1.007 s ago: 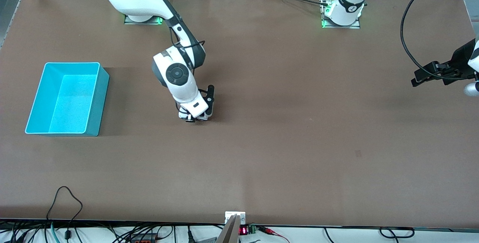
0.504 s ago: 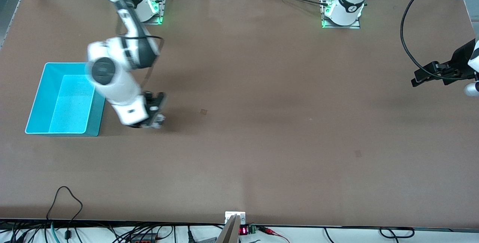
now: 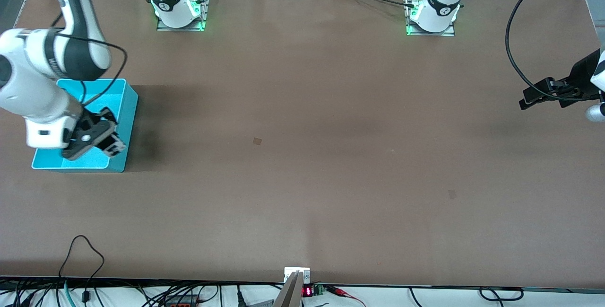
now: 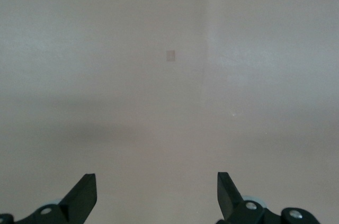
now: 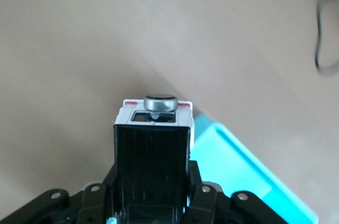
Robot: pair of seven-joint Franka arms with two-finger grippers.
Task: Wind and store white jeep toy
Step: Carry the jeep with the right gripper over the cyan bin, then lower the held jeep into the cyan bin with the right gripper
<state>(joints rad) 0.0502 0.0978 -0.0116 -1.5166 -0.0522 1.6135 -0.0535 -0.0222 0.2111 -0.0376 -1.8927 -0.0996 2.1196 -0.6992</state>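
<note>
Overhead, right gripper (image 3: pixel 101 139) jaws clamp one white jeep toy (image 5: pixel 153 123) above one cyan bin (image 3: pixel 124 122); left gripper (image 4: pixel 157 195) waits, jaws wide.

I can't read any words or labels here. The only sign is a tiny red number display (image 3: pixel 307 291) at the table (image 3: pixel 331 155) edge nearest the front camera, and its glowing digits are too small to make out.

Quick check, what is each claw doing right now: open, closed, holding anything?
Left claw: open, empty, waiting at the left arm's end of the table.
Right claw: shut on the white jeep toy, over the cyan bin.
</note>
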